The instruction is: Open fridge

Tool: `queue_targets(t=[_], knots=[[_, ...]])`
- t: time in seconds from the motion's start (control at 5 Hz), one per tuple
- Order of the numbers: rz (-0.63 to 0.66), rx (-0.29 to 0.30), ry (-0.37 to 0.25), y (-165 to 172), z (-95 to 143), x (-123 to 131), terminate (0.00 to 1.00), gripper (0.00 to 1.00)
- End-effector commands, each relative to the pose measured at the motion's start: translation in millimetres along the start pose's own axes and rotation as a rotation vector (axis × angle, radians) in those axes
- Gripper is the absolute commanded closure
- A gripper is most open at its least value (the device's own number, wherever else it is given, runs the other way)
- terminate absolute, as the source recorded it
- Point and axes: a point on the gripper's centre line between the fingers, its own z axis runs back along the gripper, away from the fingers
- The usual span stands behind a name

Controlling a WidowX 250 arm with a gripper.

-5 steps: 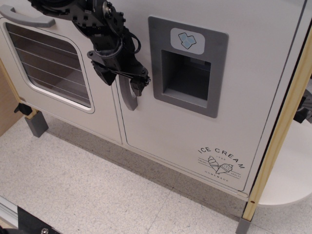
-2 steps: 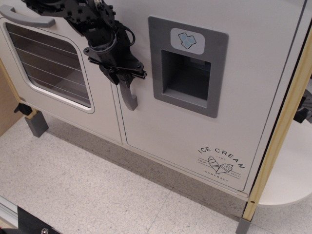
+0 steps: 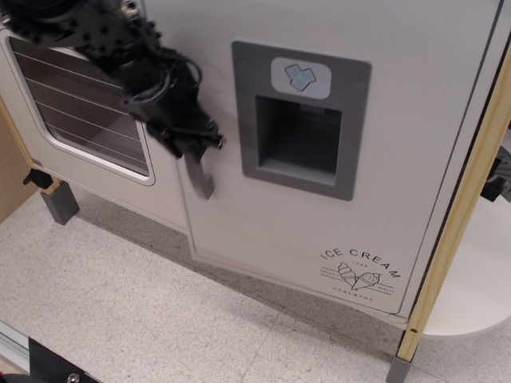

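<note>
The fridge door is white, with a grey ice dispenser panel and an "ICE CREAM" logo at the lower right. Its grey vertical handle sits at the door's left edge. My black gripper is shut on the handle's upper part; only the handle's lower end shows below it. The door's left edge stands swung out a little from the cabinet, overlapping the oven door.
A white oven door with a glass window stands left of the fridge. A grey cabinet leg stands on the speckled floor. A wooden post runs along the right, with a white rounded shelf behind.
My gripper has pulled the handle left and outward. The fridge door has swung ajar; the dispenser panel and logo have shifted left.
</note>
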Motion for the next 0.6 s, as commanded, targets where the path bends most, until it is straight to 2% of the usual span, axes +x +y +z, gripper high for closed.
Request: queue_targets(t=[0.0, 0.2, 0.4], knots=[[-0.01, -0.012, -0.048, 0, 42, -14, 0.0, 1.0], [0.062, -0.023, 0.019, -2, 55, -26, 0.0, 0.0], [0.03, -0.03, 0.102, 6, 65, -41, 0.0, 0.0]])
